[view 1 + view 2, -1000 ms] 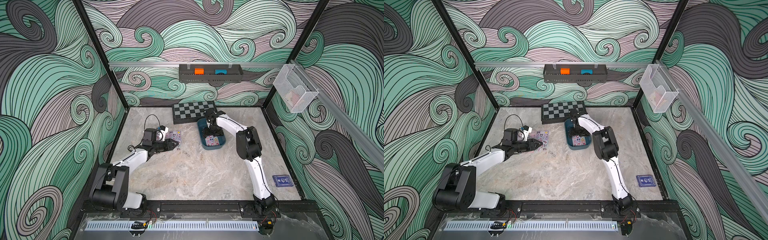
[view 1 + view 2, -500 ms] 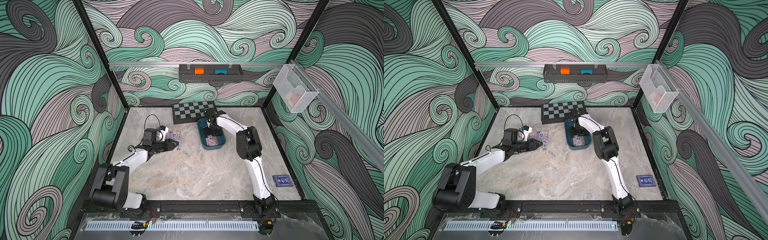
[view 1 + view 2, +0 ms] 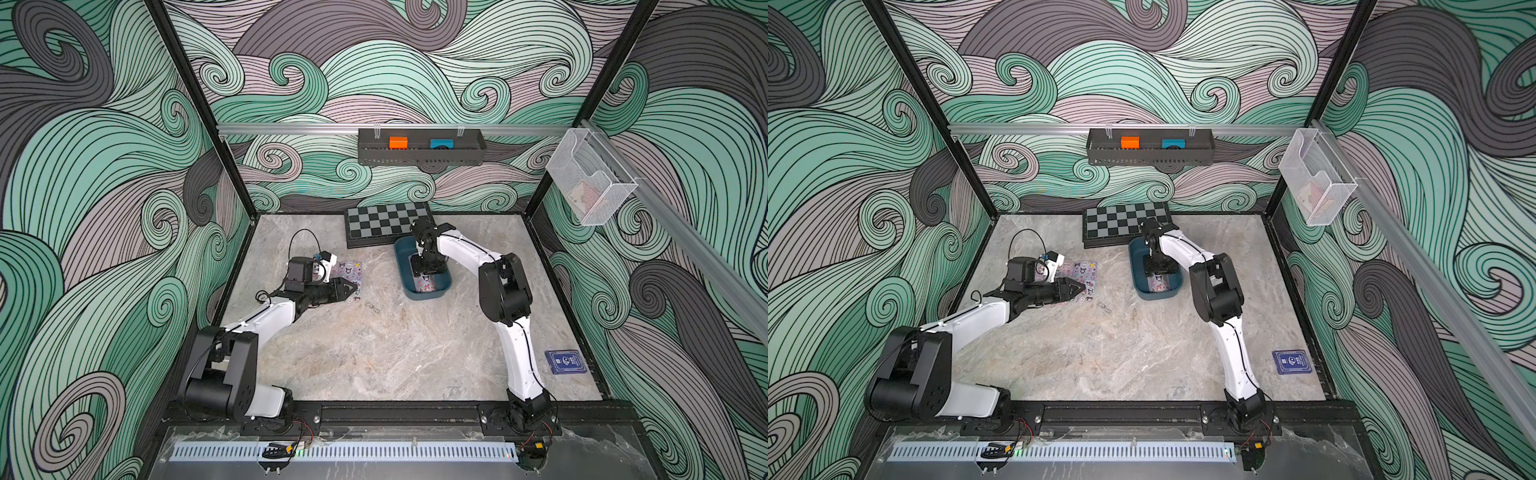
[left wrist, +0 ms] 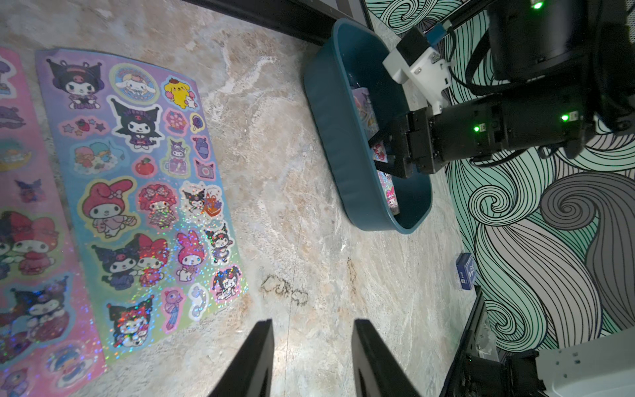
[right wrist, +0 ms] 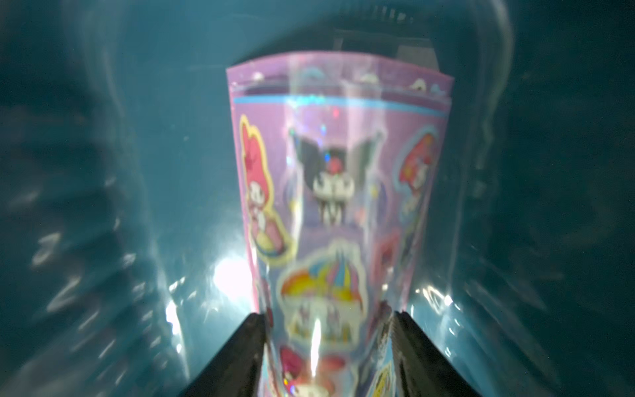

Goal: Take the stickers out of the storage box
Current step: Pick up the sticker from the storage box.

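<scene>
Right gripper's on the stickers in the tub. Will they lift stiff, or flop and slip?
Probably floppy: the stickers bow between the jaws of the right gripper inside the storage box. Likely slippery: the surface is glossy and several edges are stacked, so one may slide out. Probably light: the sheets outside lie thin and flat.

A chessboard (image 3: 388,224) lies at the table's (image 3: 374,353) far edge, and a dark blue card box (image 3: 566,362) sits near its right edge. A black wall tray (image 3: 419,157) holds an orange block (image 3: 398,142) and a blue block (image 3: 442,144).
</scene>
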{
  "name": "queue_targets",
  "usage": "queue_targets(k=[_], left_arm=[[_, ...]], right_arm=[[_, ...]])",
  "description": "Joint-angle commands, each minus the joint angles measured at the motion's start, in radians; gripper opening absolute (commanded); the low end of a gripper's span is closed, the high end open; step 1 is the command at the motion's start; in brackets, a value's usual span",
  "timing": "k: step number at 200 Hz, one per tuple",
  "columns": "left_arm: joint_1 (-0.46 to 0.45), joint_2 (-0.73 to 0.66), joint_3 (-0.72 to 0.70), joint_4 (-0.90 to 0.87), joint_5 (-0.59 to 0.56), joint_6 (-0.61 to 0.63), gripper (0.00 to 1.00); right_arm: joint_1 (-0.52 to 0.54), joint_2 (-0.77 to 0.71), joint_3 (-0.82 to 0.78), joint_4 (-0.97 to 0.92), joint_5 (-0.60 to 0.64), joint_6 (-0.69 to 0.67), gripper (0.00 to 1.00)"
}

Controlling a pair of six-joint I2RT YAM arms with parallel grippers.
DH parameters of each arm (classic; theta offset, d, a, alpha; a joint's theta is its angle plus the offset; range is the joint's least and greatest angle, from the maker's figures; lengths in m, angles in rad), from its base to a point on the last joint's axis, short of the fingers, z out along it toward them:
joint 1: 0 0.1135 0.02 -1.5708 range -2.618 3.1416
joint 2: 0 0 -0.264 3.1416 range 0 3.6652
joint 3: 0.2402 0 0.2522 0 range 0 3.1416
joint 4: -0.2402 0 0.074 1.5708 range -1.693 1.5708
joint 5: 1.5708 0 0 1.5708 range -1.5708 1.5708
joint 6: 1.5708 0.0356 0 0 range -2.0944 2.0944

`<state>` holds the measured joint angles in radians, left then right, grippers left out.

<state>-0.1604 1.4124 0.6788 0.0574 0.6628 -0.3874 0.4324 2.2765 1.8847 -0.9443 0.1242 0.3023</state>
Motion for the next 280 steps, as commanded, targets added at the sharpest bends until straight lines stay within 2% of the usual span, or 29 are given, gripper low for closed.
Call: queue_targets(k=[1, 51, 156, 183, 214, 280], left_arm=[[-0.008, -0.003, 0.033, -0.018, 0.014, 0.023, 0.42], [-0.008, -0.001, 0.034, -0.017, 0.017, 0.024, 0.42], [-0.01, 0.003, 0.034, -0.014, 0.018, 0.023, 0.42], [-0.012, 0.005, 0.035, -0.011, 0.017, 0.023, 0.42], [-0.013, 0.005, 0.037, -0.01, 0.017, 0.023, 0.42], [-0.019, 0.043, 0.037, 0.002, 0.023, 0.02, 0.42]], right_arm=[[-0.002, -0.051, -0.006, 0.03, 0.01, 0.007, 0.59], [-0.003, -0.074, -0.03, 0.054, 0.0, 0.01, 0.52], [-0.006, -0.187, -0.054, 0.065, 0.013, -0.005, 0.49], [-0.007, -0.198, -0.054, 0.069, 0.006, -0.01, 0.45], [-0.009, -0.212, -0.056, 0.068, 0.007, -0.006, 0.44], [-0.026, -0.271, -0.066, 0.069, -0.035, -0.003, 0.42]])
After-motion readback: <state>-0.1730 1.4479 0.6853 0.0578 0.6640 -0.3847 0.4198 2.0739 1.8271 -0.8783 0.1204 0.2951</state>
